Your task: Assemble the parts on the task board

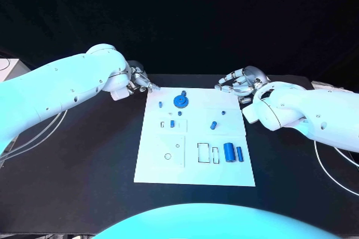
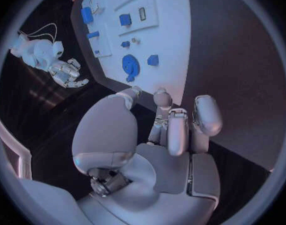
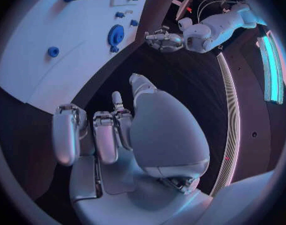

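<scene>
Several small blue plastic parts lie loose on the flat white task board; assembly seems barely begun. Left hand and right hand hover empty at its far corners, fingers loosely curled.

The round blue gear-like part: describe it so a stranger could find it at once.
Find the white task board mid-table. Near its far edge, between the two hands, sits the round blue part. It is the only disc; the other parts are small pegs or cylinders.
</scene>
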`<move>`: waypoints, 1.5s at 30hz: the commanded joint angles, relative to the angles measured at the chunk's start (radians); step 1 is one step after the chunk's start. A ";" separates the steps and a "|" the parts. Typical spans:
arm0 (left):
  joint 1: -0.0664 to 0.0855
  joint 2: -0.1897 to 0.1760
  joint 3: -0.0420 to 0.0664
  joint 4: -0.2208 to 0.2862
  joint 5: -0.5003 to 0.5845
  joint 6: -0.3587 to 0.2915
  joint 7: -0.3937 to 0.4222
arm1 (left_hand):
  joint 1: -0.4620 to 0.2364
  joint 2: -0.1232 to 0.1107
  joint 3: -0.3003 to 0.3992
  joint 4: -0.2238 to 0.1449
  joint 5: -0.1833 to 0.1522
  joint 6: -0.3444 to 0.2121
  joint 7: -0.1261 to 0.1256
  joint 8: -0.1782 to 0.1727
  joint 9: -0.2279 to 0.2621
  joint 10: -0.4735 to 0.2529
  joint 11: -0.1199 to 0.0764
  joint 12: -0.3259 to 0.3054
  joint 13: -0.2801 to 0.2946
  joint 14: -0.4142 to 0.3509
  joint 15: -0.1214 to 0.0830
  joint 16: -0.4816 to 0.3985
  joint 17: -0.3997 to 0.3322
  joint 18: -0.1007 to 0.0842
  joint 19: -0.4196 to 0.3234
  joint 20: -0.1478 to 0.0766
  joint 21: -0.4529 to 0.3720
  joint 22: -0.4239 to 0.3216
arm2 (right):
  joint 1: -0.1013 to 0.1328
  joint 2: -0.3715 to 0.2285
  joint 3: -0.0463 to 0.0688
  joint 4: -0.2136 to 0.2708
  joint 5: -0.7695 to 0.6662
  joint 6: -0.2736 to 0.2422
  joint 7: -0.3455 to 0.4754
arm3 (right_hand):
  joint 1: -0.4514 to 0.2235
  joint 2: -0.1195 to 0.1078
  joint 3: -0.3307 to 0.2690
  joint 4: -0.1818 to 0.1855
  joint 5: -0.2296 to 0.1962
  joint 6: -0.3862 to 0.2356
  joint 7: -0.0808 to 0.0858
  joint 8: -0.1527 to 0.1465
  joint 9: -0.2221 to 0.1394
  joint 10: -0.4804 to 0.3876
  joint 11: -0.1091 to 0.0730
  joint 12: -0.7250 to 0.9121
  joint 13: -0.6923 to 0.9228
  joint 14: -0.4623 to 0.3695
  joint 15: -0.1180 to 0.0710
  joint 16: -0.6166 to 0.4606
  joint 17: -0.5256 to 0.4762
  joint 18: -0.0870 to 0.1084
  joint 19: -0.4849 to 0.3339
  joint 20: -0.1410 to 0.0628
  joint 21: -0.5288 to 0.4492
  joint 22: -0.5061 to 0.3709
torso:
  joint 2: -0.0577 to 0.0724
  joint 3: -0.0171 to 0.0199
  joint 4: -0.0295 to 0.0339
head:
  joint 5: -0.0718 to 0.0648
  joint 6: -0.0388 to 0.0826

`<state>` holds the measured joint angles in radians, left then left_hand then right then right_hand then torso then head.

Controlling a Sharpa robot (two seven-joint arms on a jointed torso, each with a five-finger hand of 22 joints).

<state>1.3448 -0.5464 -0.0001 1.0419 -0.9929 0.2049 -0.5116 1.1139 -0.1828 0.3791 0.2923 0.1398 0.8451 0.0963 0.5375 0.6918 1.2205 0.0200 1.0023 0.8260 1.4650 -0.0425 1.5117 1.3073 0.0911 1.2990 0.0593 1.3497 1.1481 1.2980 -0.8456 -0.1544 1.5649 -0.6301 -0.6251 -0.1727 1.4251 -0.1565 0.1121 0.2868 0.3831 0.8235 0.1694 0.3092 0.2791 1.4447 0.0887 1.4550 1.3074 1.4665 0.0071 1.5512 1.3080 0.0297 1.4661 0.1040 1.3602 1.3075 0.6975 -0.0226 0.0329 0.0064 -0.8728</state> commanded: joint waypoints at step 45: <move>-0.029 0.082 -0.033 -0.084 0.052 0.131 0.012 | 0.016 0.021 -0.002 -0.011 0.001 0.013 0.001 -0.003 -0.014 0.003 0.001 0.021 0.008 0.077 0.003 0.009 0.168 0.001 0.007 0.006 0.011 0.014 | 0.000 0.010 0.000 -0.001 -0.002 0.018 0.012 | -0.010 -0.002 0.011 0.001 0.005 -0.010 0.002 0.007 0.001 -0.007 -0.002 -0.006 0.128 0.091 0.004 -0.005 0.217 0.020 0.010 0.009 -0.006 0.148 | -0.001 0.0008 0.0013 | 0.005 0.000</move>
<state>1.3154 -0.4681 -0.0337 0.9545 -0.9548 0.3106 -0.5112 1.1214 -0.1619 0.3786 0.2851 0.1398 0.8529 0.0957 0.5376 0.6790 1.2206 0.0198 1.0190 0.8344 1.4650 -0.0426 1.5173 1.3073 0.0911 1.3024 0.0627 1.3543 1.1612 1.2980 -0.8368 -0.1543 1.5635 -0.6289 -0.6222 -0.1717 1.4251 -0.1566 0.1204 0.2868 0.3831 0.8201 0.1728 0.3133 0.2791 1.4447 0.0886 1.4550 1.3078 1.4665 0.0071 1.5512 1.3076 0.0297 1.4661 0.1040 1.3603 1.3081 0.6969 -0.0221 0.0342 0.0114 -0.8728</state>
